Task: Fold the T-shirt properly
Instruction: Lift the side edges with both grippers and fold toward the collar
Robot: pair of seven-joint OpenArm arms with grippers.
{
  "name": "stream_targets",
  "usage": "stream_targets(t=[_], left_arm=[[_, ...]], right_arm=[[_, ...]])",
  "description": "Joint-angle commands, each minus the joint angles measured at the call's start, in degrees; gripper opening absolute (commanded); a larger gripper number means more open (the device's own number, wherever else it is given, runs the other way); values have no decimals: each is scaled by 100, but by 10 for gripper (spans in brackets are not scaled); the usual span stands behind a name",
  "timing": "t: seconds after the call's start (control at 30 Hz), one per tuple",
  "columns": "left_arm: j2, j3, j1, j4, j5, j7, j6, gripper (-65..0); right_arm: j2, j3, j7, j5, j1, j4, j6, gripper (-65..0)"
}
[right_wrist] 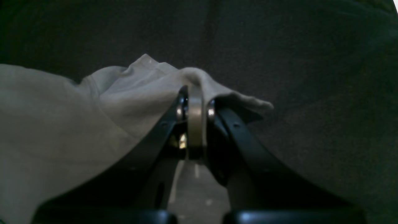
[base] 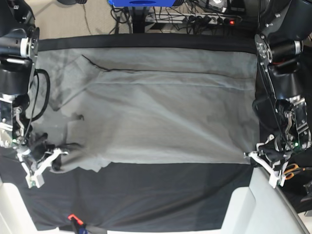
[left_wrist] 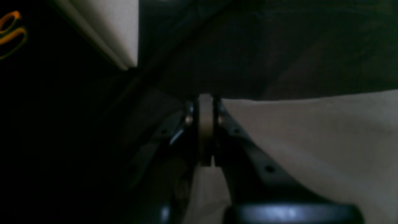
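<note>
Your left claw (left_wrist: 205,124) and right claw (right_wrist: 195,118) each pinch a near corner of the soft, floppy light-grey cotton T-shirt (base: 156,117); hold the hem there.

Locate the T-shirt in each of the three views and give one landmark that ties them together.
Left wrist: the T-shirt fills the lower right; its edge is pinched in the left gripper.
Right wrist: it fills the left side, a bunched corner clamped in the right gripper.
Base: it lies spread across the middle, held at both near corners.
Shared landmark: the black table cloth under the shirt shows in all three.
</note>
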Motion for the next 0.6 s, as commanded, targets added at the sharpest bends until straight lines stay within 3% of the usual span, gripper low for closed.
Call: stream_targets(t=[0.0, 0.33, 0.57], left_arm=[[-108, -20, -140, 220, -54, -119, 5, -650], [-108, -20, 370, 370, -54, -119, 5, -650], [-108, -20, 828, 651, -54, -111, 5, -650]], right_arm=[[107, 8, 107, 43, 154, 64, 12, -648], [169, 8, 55, 43, -4, 64, -5, -648], [178, 17, -569, 43, -251, 126, -5, -650]])
